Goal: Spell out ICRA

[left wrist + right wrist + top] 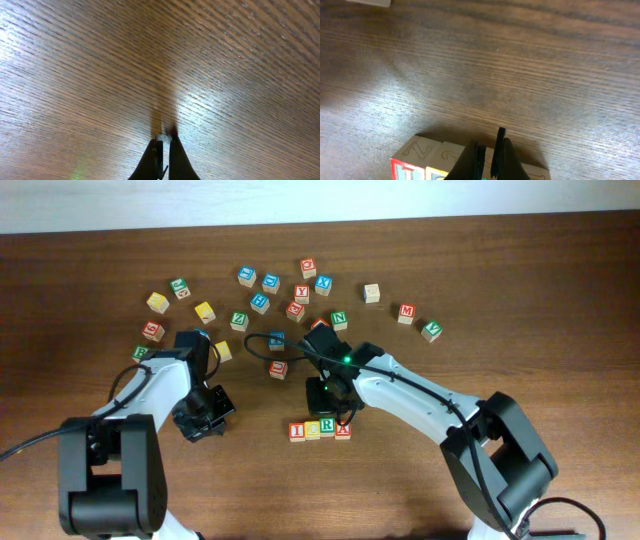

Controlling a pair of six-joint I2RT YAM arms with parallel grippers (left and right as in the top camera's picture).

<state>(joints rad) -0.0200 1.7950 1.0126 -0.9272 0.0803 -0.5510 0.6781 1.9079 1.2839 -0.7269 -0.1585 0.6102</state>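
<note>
ICRA row of four blocks lies on the bench at six o'clock from the scattered blocks, with the right gripper pinched together just above it and the left gripper also together, out at nine o'clock over bare wood.

I recorded the block row on the tabletop, loose blocks behind it, left hand at its left.
</note>
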